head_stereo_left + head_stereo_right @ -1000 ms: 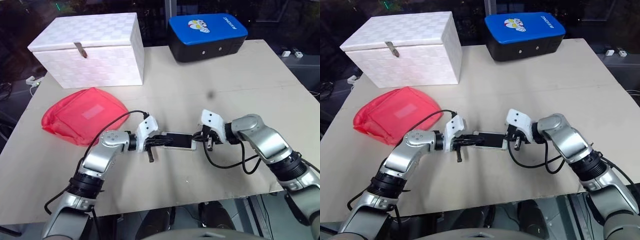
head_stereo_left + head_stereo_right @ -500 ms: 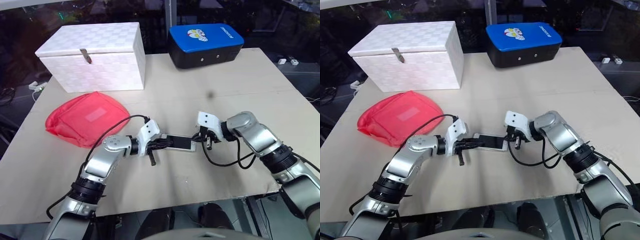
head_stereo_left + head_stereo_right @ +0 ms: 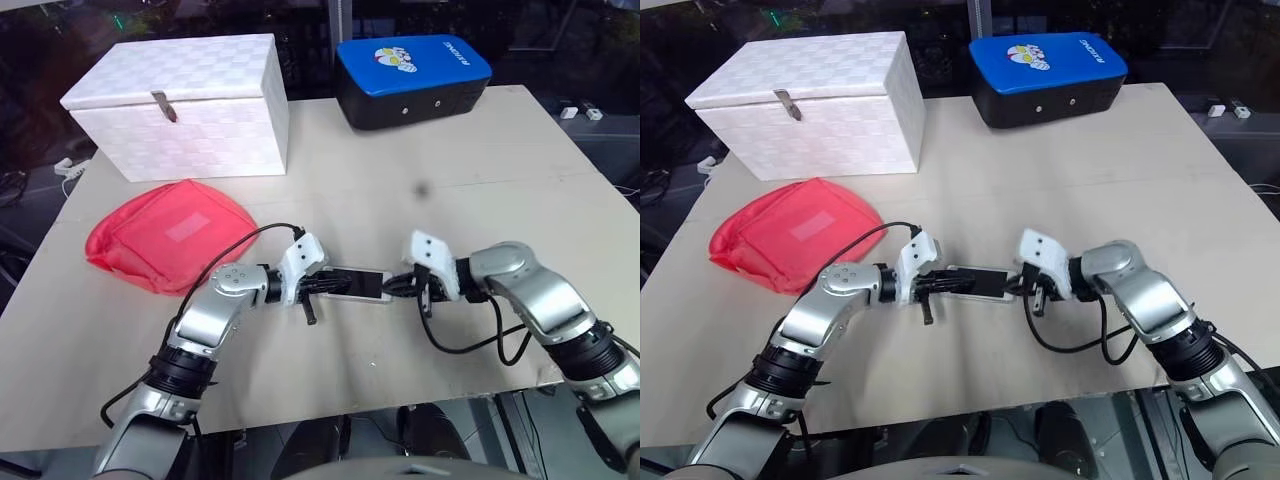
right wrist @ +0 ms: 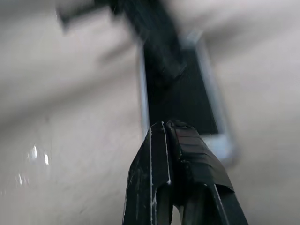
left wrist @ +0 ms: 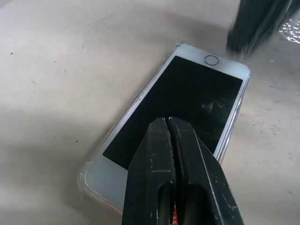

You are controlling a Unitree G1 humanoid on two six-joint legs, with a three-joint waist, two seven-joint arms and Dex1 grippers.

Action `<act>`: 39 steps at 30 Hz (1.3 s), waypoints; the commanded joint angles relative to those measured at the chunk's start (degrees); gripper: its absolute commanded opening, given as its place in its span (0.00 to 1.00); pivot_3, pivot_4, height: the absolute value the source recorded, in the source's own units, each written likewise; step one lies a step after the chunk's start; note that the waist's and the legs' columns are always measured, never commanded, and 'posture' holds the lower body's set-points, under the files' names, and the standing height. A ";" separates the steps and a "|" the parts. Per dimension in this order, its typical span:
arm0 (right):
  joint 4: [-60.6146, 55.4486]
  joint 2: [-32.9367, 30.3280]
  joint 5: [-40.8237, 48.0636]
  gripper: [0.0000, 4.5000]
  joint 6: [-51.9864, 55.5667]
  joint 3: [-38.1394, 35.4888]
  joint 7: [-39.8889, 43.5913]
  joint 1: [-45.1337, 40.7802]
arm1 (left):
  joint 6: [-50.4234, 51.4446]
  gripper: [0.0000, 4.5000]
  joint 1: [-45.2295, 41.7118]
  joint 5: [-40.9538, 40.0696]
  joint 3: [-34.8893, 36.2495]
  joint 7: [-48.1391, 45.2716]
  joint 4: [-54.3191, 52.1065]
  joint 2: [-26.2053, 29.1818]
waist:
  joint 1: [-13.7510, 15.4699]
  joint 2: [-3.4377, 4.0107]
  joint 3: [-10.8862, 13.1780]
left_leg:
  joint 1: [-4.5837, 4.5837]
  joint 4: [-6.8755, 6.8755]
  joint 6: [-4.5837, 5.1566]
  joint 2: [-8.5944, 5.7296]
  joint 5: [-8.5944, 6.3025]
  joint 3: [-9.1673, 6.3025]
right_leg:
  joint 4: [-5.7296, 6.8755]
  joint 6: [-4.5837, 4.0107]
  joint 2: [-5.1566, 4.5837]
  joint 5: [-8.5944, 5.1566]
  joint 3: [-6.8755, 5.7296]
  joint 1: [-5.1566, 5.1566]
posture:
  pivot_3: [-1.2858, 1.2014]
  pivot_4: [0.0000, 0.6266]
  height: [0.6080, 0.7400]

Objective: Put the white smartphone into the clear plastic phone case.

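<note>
Clear plastic phone case (image 5: 140,96) rims the white slim smartphone (image 5: 187,101) near the desk's front edge; press corners evenly with both clenched, empty grippers (image 5: 168,123) (image 4: 165,124).

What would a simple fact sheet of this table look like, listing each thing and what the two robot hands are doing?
phone: white smartphone lying screen up inside the clear plastic phone case, on the table
left gripper: shut, fingertips over the phone's screen
right gripper: shut, at the phone's home-button end
behind: white box, blue and black case
left side: red pouch
</note>
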 commanded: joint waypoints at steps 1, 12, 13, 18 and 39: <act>2.94 -0.15 -3.05 0.00 -0.56 4.01 0.98 -1.84 | 0.44 0.01 0.23 1.10 -1.03 -0.16 0.29 0.23 | -0.10 -0.01 0.00 | 0.02 0.00 0.00 0.00 0.00 0.01 | 0.00 0.00 0.01 0.00 0.01 0.00 | 0.52 0.24 1.00; 12.48 -1.80 -12.84 0.00 -2.58 20.41 12.33 -6.87 | 1.85 0.01 1.94 0.62 -0.72 1.50 -2.17 0.04 | 0.09 -0.17 -0.16 | 0.33 -0.09 0.00 0.01 0.00 -0.06 | -0.08 0.00 0.01 -0.01 -0.06 0.30 | 0.52 0.24 1.00; 13.80 -1.27 -14.35 0.00 -3.07 21.55 12.25 -6.81 | 2.00 0.01 2.20 0.59 -0.71 1.66 -2.44 0.01 | 0.08 -0.21 -0.26 | 0.47 -0.13 0.01 0.01 -0.01 -0.07 | -0.12 0.01 0.01 -0.01 -0.06 0.42 | 0.52 0.24 1.00; 17.10 2.24 -16.32 0.00 -7.91 16.95 6.30 -3.43 | 2.25 0.01 4.03 0.11 0.16 2.34 -4.25 0.11 | -0.15 -0.58 -0.73 | 1.51 -0.59 0.27 0.04 -0.17 -0.03 | -0.32 0.01 0.04 -0.05 -0.10 1.35 | 0.52 0.24 1.00; -31.05 -1.21 9.62 0.99 -5.43 -36.00 -13.24 36.55 | 10.86 0.99 12.77 -24.12 25.11 7.61 -18.80 1.37 | 1.41 -0.13 0.72 | -0.55 -0.30 -0.27 0.03 0.18 -0.10 | -0.04 -0.07 0.02 -0.06 -0.08 -0.67 | 0.52 0.24 1.00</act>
